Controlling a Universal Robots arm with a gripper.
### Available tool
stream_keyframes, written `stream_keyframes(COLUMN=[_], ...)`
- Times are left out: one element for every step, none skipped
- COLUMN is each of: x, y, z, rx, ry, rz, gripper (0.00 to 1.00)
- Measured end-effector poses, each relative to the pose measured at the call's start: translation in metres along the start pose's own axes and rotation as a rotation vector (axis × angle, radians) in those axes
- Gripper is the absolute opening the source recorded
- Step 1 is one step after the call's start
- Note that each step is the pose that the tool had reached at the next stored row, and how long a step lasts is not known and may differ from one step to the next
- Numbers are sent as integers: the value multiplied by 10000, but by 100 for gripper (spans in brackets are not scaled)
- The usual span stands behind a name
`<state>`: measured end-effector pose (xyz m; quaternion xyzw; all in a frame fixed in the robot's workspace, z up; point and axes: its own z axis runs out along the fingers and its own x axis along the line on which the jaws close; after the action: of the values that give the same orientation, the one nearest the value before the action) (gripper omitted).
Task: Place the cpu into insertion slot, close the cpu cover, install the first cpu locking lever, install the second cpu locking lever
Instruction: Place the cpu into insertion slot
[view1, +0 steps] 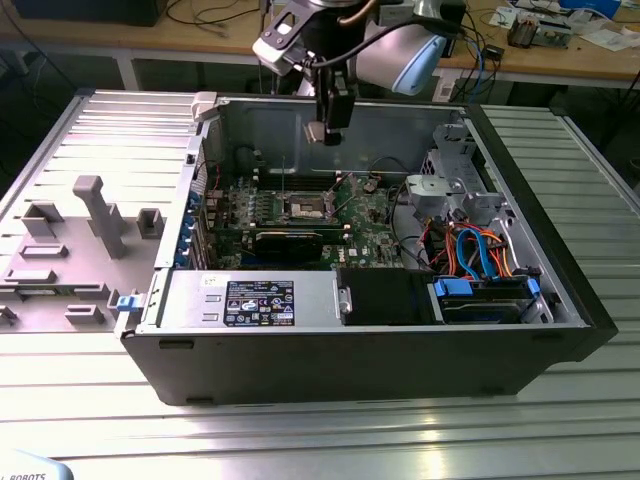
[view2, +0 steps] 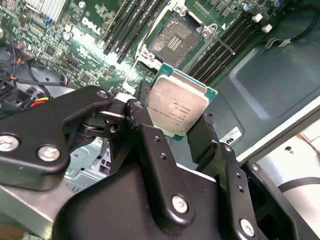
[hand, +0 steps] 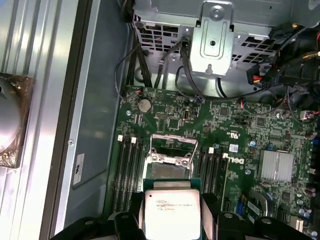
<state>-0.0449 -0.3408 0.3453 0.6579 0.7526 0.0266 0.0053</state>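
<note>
My gripper (view1: 325, 133) hangs above the open computer case, shut on the cpu (view1: 316, 131). The cpu (view2: 177, 106) is a flat square chip with a dull silver top, clamped at two opposite edges by the black fingers (view2: 143, 120). Below it on the green board lies the insertion slot (view1: 307, 208), a square socket with a dark centre, bare in the second wrist view (view2: 175, 42). In the first wrist view the cpu (hand: 171, 212) partly hides the insertion slot (hand: 167, 172). The cpu cover (hand: 170, 160) stands raised open at the socket's right side.
A long black expansion card (view1: 290, 238) lies just in front of the socket. A power supply (view1: 250, 300) and a drive bay with blue and orange cables (view1: 480, 262) fill the case's near side. A grey fixture plate (view1: 90, 215) sits at the exterior view's left.
</note>
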Motion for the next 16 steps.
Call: stream_keyframes(x=[0,1,1,1,1,1,1,2,2,1,1,1,1,1,1,1], y=[-4,-5,-8,-12,-16,-18,-19,-20,-21,-23,-24,-27,-29,-30,-32,-33], z=[0,7,14,22,32,41,59,73,88,112,125,136,148,154,156,158], rx=[10,51,74,100,126,155,209,232,240,245,246,248,253,266,284,293], ry=[0,7,9,11,11,14,15,12,6,0,-2,-5,-6,-8,-7,-3], rz=[29,80,113,145,181,215,342,437,527,667,738,810,892,950,1007,1045], gripper=[54,54,54,54,54,54,54,54,54,54,54,54,54,54,54,54])
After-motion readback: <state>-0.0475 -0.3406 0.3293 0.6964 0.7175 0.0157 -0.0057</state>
